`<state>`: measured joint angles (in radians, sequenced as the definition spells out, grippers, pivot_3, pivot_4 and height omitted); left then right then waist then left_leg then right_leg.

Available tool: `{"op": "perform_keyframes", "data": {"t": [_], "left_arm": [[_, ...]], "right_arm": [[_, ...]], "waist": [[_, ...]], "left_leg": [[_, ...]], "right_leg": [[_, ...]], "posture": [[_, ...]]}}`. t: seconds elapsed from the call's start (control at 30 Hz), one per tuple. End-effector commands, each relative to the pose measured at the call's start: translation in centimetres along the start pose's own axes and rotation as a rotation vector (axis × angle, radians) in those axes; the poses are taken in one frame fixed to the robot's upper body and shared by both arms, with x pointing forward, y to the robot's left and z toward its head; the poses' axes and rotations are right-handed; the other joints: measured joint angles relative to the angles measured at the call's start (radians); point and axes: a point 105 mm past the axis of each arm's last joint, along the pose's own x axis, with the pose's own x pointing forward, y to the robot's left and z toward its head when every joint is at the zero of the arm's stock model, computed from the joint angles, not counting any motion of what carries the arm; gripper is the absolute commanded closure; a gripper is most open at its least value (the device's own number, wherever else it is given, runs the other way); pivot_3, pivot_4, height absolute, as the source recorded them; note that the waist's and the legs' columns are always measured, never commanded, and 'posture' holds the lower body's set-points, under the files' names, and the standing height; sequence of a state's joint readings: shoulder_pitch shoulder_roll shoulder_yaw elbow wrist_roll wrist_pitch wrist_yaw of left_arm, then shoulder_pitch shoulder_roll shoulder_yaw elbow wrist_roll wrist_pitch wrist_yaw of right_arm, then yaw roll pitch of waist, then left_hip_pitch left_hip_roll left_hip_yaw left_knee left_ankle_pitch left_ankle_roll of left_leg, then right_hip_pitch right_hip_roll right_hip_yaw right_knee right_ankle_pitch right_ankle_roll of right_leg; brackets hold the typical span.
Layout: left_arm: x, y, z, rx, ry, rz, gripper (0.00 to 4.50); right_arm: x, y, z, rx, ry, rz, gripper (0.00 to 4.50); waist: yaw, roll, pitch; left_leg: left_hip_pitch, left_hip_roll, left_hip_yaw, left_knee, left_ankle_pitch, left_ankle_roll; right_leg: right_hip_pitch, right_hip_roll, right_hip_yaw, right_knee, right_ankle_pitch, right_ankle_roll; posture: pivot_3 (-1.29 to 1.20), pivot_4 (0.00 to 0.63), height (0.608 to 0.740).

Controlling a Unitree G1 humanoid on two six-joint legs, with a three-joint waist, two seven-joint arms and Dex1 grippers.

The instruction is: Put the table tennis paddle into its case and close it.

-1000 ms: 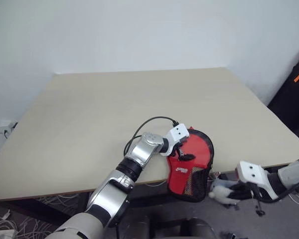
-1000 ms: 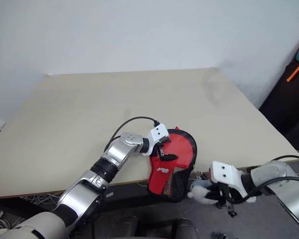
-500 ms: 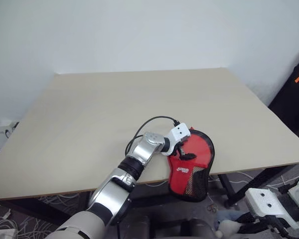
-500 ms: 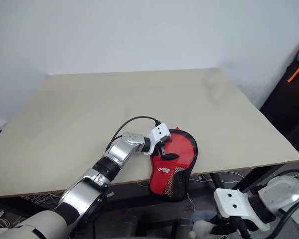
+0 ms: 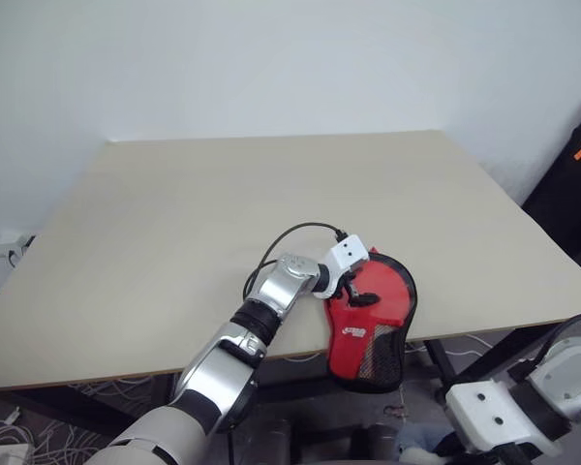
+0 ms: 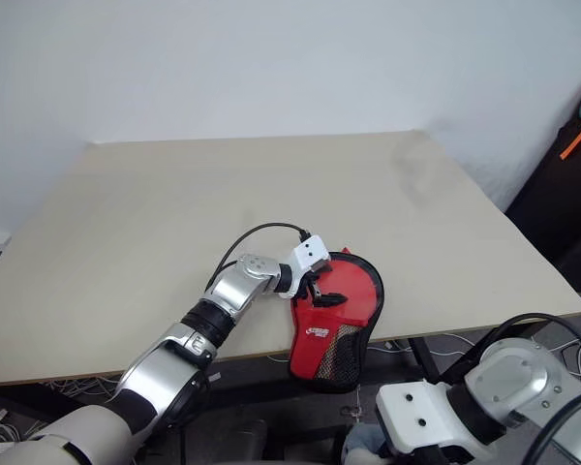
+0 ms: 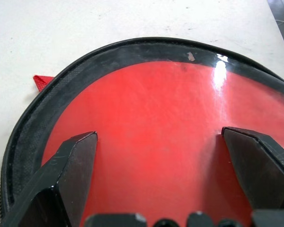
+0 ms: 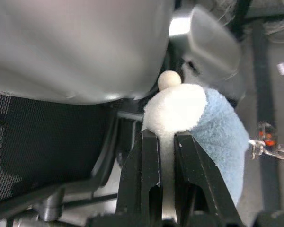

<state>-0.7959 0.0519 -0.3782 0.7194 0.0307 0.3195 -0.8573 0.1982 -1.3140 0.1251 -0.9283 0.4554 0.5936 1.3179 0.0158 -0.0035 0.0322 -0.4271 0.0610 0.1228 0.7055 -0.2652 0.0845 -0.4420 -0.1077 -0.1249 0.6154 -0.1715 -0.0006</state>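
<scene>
Right end effector now nearer — clamped on plush toy; left end effector apart over case.

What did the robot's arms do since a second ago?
The right pincer, shut on a fluffy blue and white toy, pulled back from beside the case toward the robot. The left pincer stayed open over the case, which did not move.

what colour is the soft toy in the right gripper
Light blue with a white part; the soft toy, pinched in the right gripper, shows best in the right wrist view.
</scene>
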Motion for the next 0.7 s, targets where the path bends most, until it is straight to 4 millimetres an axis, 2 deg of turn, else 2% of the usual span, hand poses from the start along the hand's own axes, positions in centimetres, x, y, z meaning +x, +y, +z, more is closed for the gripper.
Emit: {"op": "perform_keyframes", "data": {"t": [0.03, 0.17, 0.33, 0.47, 0.57, 0.7], "left_arm": [[-0.4, 0.8, -2.7, -0.022, 0.106, 0.043, 0.0], [-0.6, 0.9, -2.7, -0.026, 0.107, 0.049, 0.0], [-0.7, 1.0, -2.9, -0.024, 0.111, 0.049, 0.0], [-0.8, 1.0, -2.9, -0.025, 0.113, 0.051, 0.0], [-0.8, 1.1, -3.1, -0.024, 0.117, 0.054, 0.0], [-0.7, 1.1, -3.0, -0.022, 0.117, 0.054, 0.0]], "right_arm": [[1.2, 1.1, -0.2, -0.054, 0.022, 0.098, 4.48], [1.8, -0.5, 0.3, -0.085, 0.004, 0.059, 4.48], [1.5, -4.5, 0.6, -0.104, 0.03, -0.063, 4.48], [0.6, -5.3, 0.6, -0.088, 0.051, -0.084, 4.48], [-0.5, -6.2, 1.3, -0.054, 0.021, -0.13, 3.67], [-1.2, -6.6, 1.6, -0.042, 0.014, -0.147, 2.2]], "waist": [[0.0, 0.001, 0.0], [-0.002, 0.0, -0.001], [-0.006, 0.0, -0.001], [-0.006, 0.0, -0.001], [-0.006, 0.0, -0.001], [-0.006, 0.0, -0.002]], "left_leg": [[0.0, 0.0, 0.0, 0.0, 0.0, 0.0], [0.0, 0.001, 0.0, 0.0, 0.0, 0.0], [0.001, 0.001, 0.0, 0.001, 0.0, 0.0], [0.0, 0.001, 0.001, 0.001, 0.0, 0.0], [0.0, 0.001, 0.001, 0.001, 0.0, 0.0], [0.0, 0.001, 0.001, 0.001, 0.0, 0.0]], "right_leg": [[0.0, 0.0, 0.0, 0.0, 0.0, 0.0], [0.0, 0.0, -0.001, 0.0, 0.0, 0.0], [0.0, 0.0, -0.002, 0.0, 0.0, 0.0], [0.0, 0.0, -0.002, 0.0, 0.0, 0.0], [0.0, 0.0, -0.002, 0.0, 0.0, 0.0], [0.0, 0.0, -0.002, 0.001, 0.0, 0.0]], "posture": [[0.0, 0.0, 0.724], [0.0, 0.0, 0.724], [0.0, 0.0, 0.724], [0.0, 0.0, 0.724], [0.0, 0.0, 0.724], [0.0, 0.0, 0.724]]}}
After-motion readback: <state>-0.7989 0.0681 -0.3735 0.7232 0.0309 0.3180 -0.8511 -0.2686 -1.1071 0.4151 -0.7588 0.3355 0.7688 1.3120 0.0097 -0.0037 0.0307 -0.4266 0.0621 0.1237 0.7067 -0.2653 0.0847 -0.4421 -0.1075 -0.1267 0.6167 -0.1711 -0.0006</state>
